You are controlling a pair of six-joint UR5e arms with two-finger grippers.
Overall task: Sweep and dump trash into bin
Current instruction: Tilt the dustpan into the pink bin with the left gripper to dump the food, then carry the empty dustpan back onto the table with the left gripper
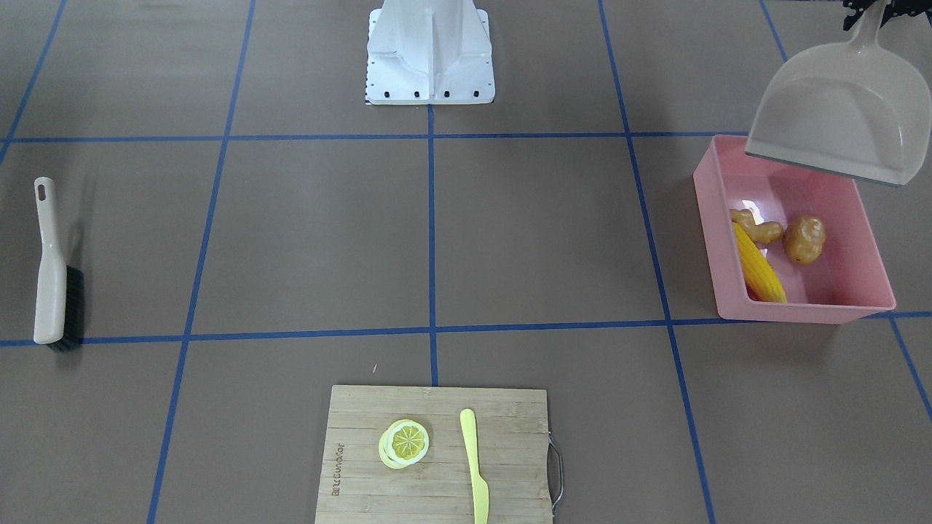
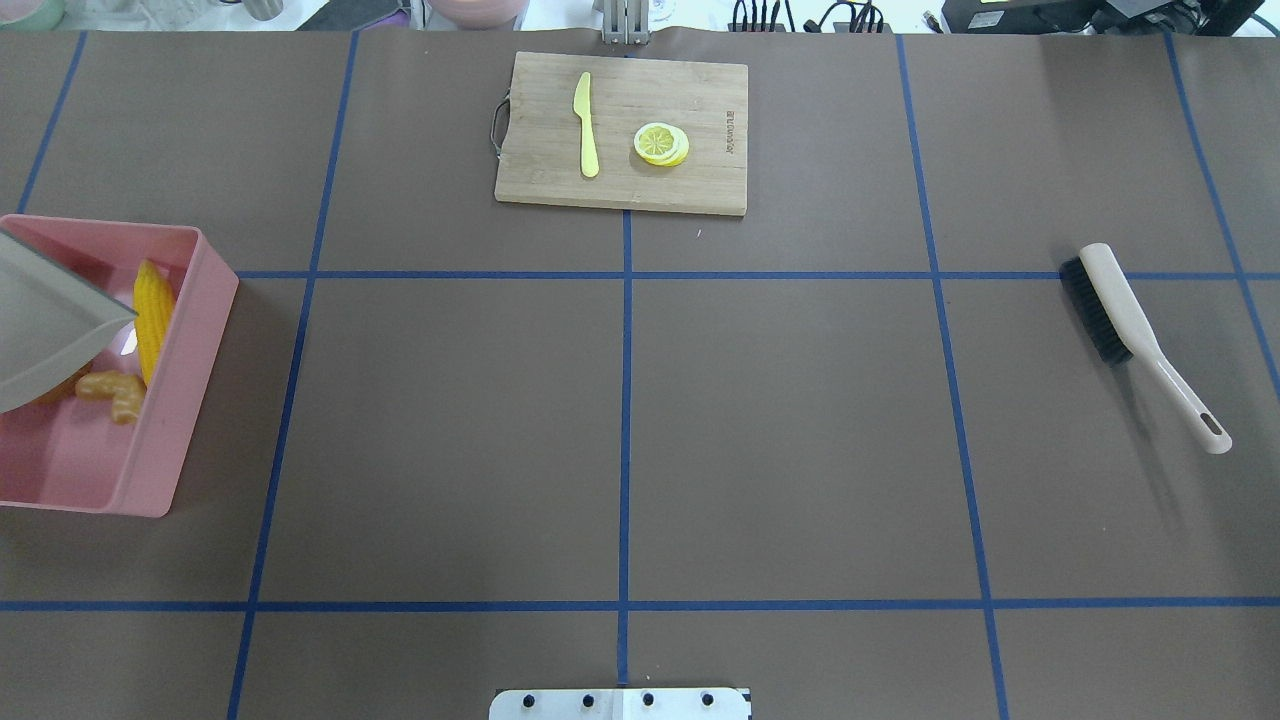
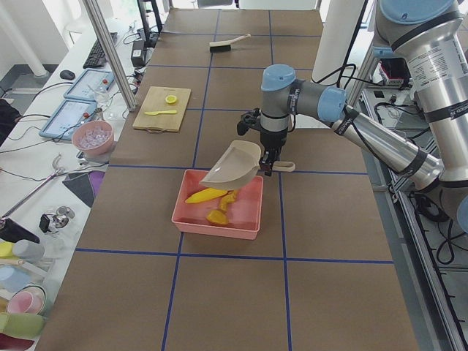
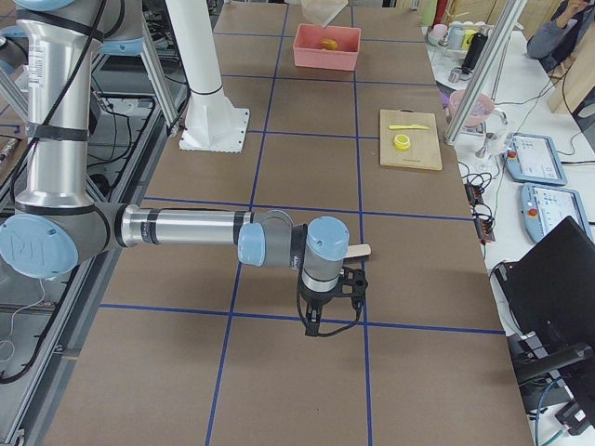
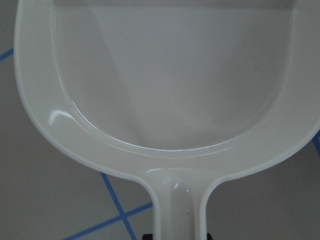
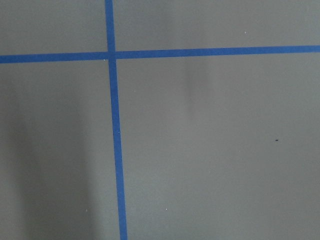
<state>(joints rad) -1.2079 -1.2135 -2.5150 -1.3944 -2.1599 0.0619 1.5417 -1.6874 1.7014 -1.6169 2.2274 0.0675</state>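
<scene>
in the overhead view the dustpan (image 2: 50,320) covers most of the potato (image 1: 804,239).

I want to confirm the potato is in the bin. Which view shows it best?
The exterior front-facing view: the potato lies unobstructed in the pink bin. Overhead, the dustpan covers nearly all of it; the side views show it small; the wrist views miss it.

The bin (image 1: 801,311) is glossy pink plastic, with highlights on its inside. The dustpan (image 5: 170,75) is smooth, shiny beige plastic. The potato (image 1: 804,239) looks glossy and the corn cob (image 1: 759,271) ribbed. The cutting board (image 2: 540,150) is matt, grained wood. The tabletop (image 2: 800,450) is matt brown, possibly paper.
</scene>
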